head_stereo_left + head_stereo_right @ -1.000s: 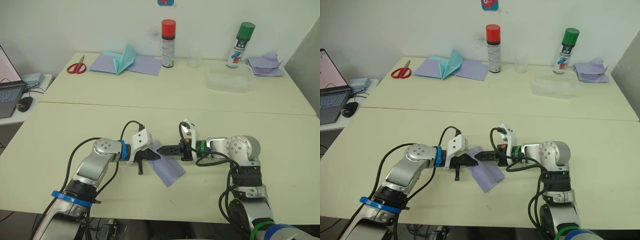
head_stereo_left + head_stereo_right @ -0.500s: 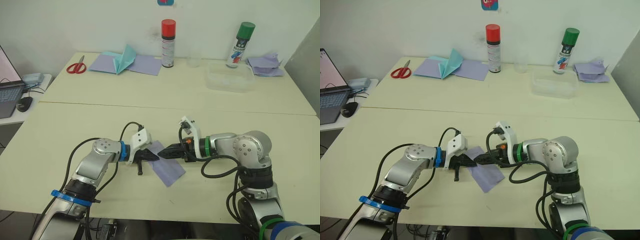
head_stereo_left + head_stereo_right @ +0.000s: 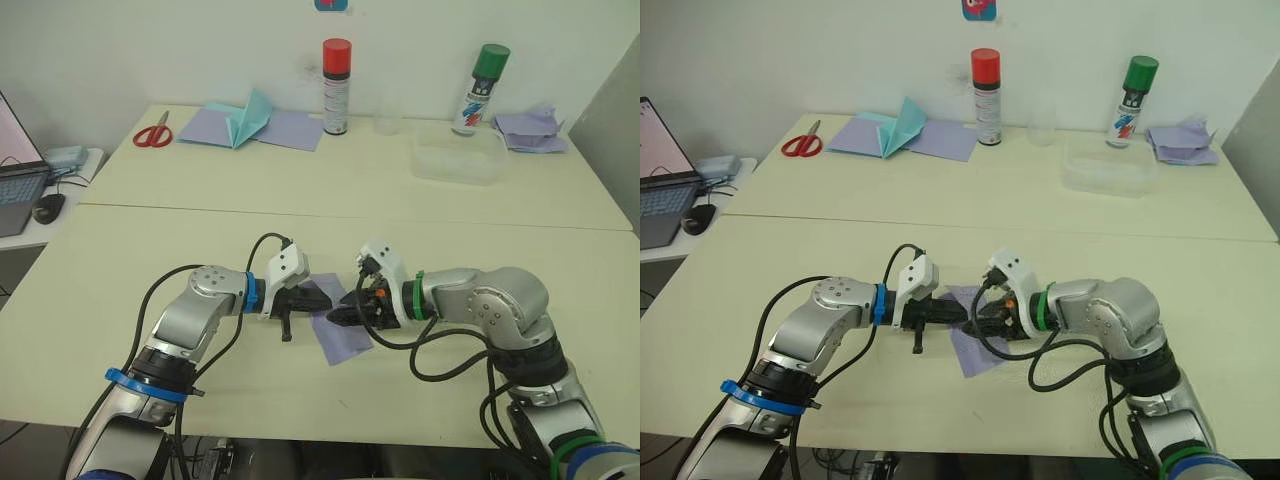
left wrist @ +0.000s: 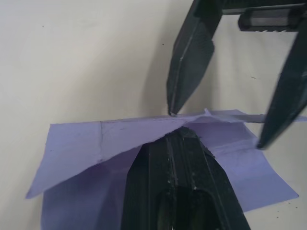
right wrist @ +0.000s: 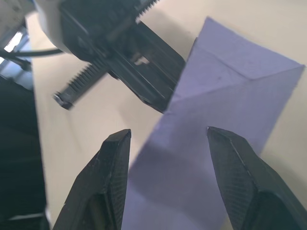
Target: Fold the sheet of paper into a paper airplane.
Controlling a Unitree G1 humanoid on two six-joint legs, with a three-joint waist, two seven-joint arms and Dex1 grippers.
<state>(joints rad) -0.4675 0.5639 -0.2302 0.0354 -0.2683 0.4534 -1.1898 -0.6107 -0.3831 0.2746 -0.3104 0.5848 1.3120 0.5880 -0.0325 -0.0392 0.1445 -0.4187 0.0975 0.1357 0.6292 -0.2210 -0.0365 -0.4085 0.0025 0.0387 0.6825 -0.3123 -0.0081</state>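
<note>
The sheet of paper (image 3: pixel 340 330), pale lavender with straight creases, is held sloping over the near table between my two arms. My left gripper (image 3: pixel 320 300) comes in from the left and is shut on the sheet's near-left edge, where a flap (image 4: pixel 110 141) rises over its fingertips. My right gripper (image 5: pixel 168 139) reaches in from the right and hovers open just over the sheet, one fingertip (image 4: pixel 175 108) touching the raised crease. The left gripper (image 5: pixel 139 62) faces it across the sheet's corner. Nothing here has the shape of a paper airplane.
At the back stand a red-capped spray can (image 3: pixel 337 85), a green-capped can (image 3: pixel 478 90), a clear cup (image 3: pixel 388 122) and a clear plastic container (image 3: pixel 460 158). Scissors (image 3: pixel 153 133), lavender sheets with a teal paper shape (image 3: pixel 250 120) and crumpled lavender paper (image 3: pixel 530 130) lie there too.
My right gripper has swung left and down onto the sheet and its fingers are still parted. My left gripper has slid slightly right, and the sheet's left flap has lifted.
</note>
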